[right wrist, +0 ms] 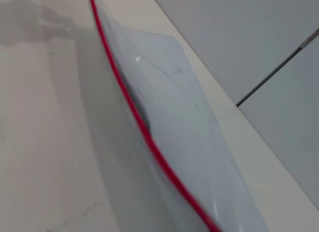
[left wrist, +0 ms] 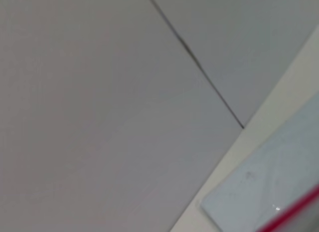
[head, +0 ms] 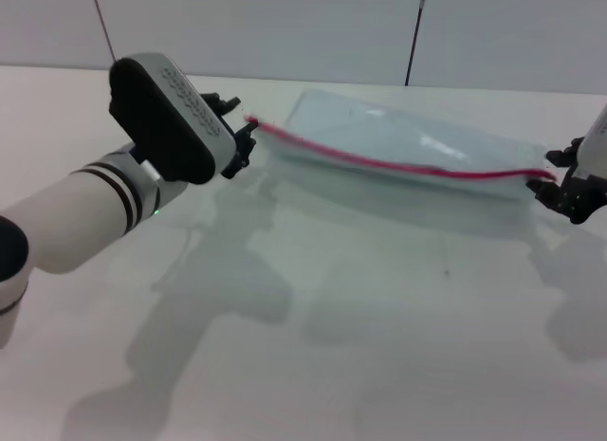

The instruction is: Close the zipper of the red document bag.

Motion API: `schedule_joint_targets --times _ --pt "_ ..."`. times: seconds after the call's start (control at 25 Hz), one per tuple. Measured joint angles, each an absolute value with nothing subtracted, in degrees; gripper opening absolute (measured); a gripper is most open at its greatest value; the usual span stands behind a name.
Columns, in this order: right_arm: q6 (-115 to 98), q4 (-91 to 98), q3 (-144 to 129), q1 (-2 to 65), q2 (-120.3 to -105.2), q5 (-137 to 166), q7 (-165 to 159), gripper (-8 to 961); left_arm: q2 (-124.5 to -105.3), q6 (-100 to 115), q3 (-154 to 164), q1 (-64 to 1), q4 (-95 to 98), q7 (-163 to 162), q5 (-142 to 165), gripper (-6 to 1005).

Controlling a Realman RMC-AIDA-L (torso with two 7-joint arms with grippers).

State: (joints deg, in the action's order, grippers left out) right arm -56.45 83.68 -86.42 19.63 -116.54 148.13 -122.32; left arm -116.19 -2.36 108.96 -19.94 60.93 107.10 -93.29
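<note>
The bag (head: 398, 137) lay across the counter (head: 379, 318) toward twelve o'clock, its zipper (head: 398, 164) along the near edge. My left tool (head: 248, 137) sat at the zipper's nine o'clock end and my right tool (head: 553, 187) at its three o'clock end; I couldn't tell whether either was gripping. The zipper looked mostly closed, though I couldn't confirm that.

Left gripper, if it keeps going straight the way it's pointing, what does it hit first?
Most likely the near end of the zipper on the red document bag; the left gripper points right at it, though depth is unclear.
</note>
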Motion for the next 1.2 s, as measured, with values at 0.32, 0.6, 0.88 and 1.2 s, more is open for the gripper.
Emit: schedule_joint_targets --times 0.32,0.6,0.88,1.2 --pt "-52.3 89.8 -86.0 14.2 -116.57 140.3 -122.0 551 -116.23 -2.3 107.1 -19.6 63.5 107.1 -99.3 400" --pt "-40.0 90.6 -86.6 8.2 -116.62 124.5 -117.5 692 -116.23 -3.5 103.7 -17.2 67.6 107.3 -105.1 636" --pt "-22.2 81.1 -92.7 6.6 -116.62 94.6 -97.1 687 -116.47 -19.2 93.2 -14.0 67.8 115.1 -121.7 621" --pt "-21.1 64.3 -92.3 12.2 -116.57 54.0 -64.9 680 -116.45 -38.5 89.5 -13.3 54.7 139.4 -151.2 616"
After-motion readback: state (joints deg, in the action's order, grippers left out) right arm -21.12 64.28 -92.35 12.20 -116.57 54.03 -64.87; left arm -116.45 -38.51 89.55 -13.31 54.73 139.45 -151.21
